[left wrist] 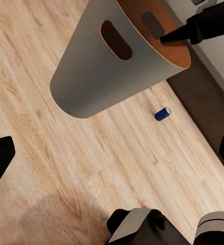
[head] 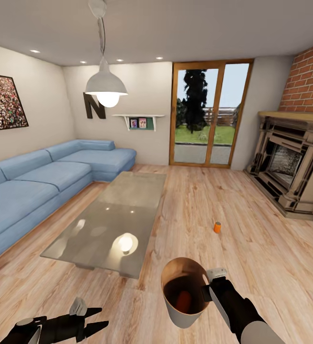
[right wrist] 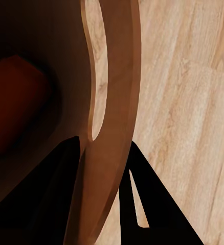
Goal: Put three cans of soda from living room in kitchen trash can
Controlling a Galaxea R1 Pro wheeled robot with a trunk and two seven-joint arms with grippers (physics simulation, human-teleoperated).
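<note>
We see the trash can (head: 187,306) lifted off the wood floor (head: 252,229), one orange can (head: 183,300) inside it. Our right gripper (head: 208,286) clamps its rim, while another orange can (head: 217,227) stands beyond on the floor and a blue can (left wrist: 163,113) lies below. Our left gripper (head: 92,320) hangs spread and empty.

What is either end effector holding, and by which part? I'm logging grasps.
The right end effector holds the bin by its rim, beside a handle slot; the left end effector holds nothing.

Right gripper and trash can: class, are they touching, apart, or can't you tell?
Touching. In the right wrist view the right gripper's dark fingers sit on either side of the trash can's wall by its handle slot, clamping it.
</note>
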